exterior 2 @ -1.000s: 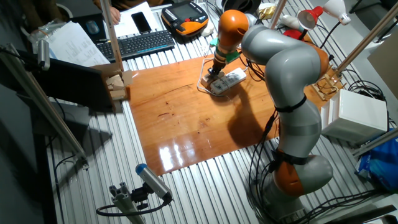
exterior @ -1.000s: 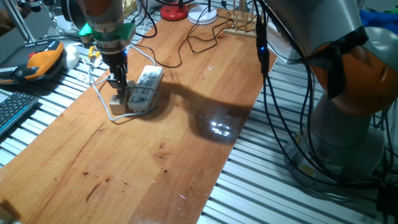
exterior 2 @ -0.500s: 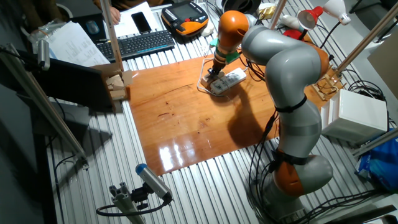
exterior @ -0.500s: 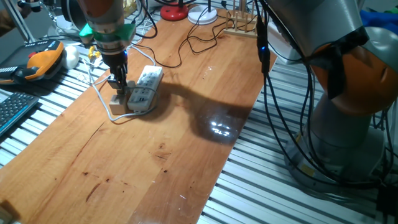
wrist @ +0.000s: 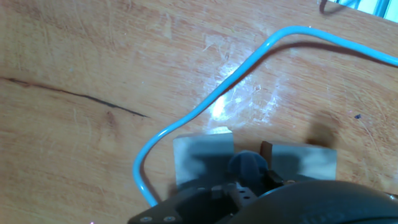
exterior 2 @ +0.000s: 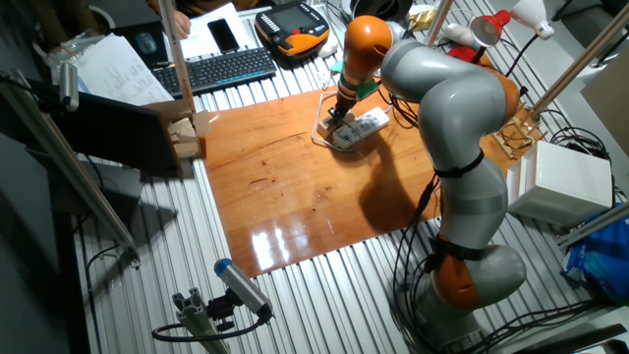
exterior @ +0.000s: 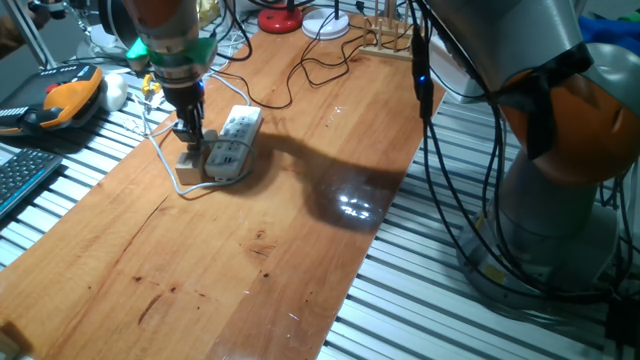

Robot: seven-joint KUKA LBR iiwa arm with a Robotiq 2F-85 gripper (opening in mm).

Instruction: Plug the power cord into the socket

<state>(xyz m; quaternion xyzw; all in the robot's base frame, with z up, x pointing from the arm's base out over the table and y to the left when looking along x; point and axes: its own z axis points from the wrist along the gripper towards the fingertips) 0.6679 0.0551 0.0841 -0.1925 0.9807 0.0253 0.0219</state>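
Note:
The socket is a white power strip (exterior: 236,140) lying on the wooden table at the far left; it also shows in the other fixed view (exterior 2: 363,124). My gripper (exterior: 188,138) (exterior 2: 336,118) points down just left of the strip, over a small tan cube (exterior: 187,159). In the hand view my gripper (wrist: 251,149) is shut on a small dark plug (wrist: 245,165) with a metal prong, above bare wood. The thin black power cord (exterior: 292,82) winds from the back of the table toward my hand. The strip is out of the hand view.
The strip's white cable (exterior: 165,160) (wrist: 205,106) loops around the cube under my hand. An orange pendant (exterior: 68,96) and a keyboard (exterior 2: 221,67) lie off the table's left edge. A wooden rack (exterior: 385,44) and a red lamp base (exterior: 280,18) stand at the back.

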